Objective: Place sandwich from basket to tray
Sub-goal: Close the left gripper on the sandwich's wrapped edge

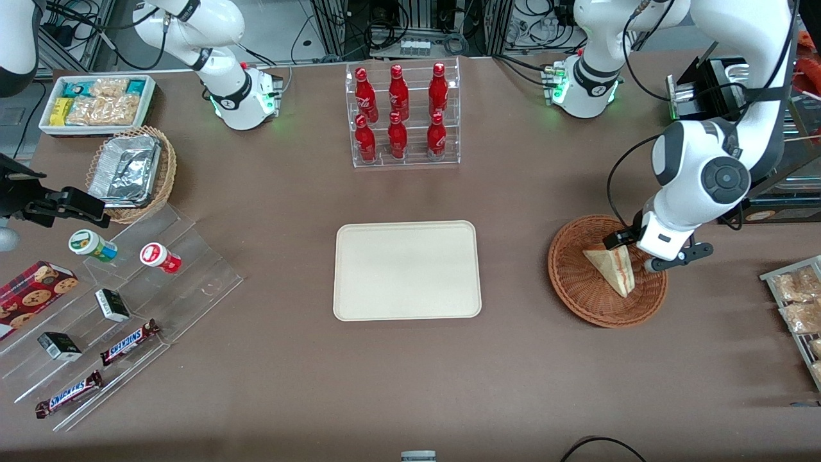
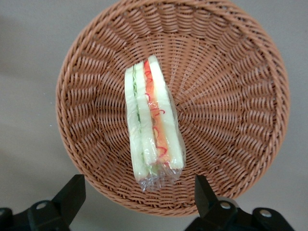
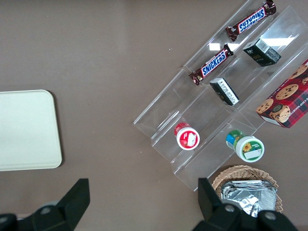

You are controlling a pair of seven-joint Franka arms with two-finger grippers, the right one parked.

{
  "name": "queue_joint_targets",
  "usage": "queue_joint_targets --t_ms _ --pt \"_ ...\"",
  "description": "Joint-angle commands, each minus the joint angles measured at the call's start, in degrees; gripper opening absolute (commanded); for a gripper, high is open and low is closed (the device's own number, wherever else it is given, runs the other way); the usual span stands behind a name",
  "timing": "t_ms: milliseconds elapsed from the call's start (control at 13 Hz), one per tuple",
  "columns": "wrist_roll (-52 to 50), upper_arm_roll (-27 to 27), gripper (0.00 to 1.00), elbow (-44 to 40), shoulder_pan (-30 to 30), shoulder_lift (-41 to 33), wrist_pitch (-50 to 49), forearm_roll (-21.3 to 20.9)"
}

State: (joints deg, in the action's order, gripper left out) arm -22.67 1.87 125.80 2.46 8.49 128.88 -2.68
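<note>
The sandwich (image 1: 613, 270) is a clear-wrapped white-bread wedge with a red and green filling. It lies in the round reddish-brown wicker basket (image 1: 573, 296), toward the working arm's end of the table. In the left wrist view the sandwich (image 2: 151, 126) lies with its filling edge up on the basket's weave (image 2: 226, 96). My left gripper (image 1: 632, 253) hovers above the basket, over the sandwich's wide end. It is open and empty (image 2: 138, 193), one finger (image 2: 72, 193) on each side of the wrapper's end. The cream tray (image 1: 406, 269) lies flat and bare at the table's middle and also shows in the right wrist view (image 3: 24, 130).
A clear rack of red bottles (image 1: 401, 115) stands farther from the front camera than the tray. A rack of snack packets (image 1: 798, 301) sits at the table edge beside the basket. Toward the parked arm's end are a clear stepped shelf (image 1: 122, 301), a foil-filled tan basket (image 1: 131, 173) and a white snack bin (image 1: 96, 102).
</note>
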Motion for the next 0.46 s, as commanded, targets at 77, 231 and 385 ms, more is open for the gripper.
queue_joint_targets --t_ms 77,231,385 --pt "-4.9 0.1 1.00 0.0 0.3 3.4 4.6 -0.5" --pt "-6.9 0.1 1.00 0.0 0.3 5.5 7.8 -0.5" --pt "-8.2 0.1 1.00 0.0 0.3 6.8 9.4 -0.5"
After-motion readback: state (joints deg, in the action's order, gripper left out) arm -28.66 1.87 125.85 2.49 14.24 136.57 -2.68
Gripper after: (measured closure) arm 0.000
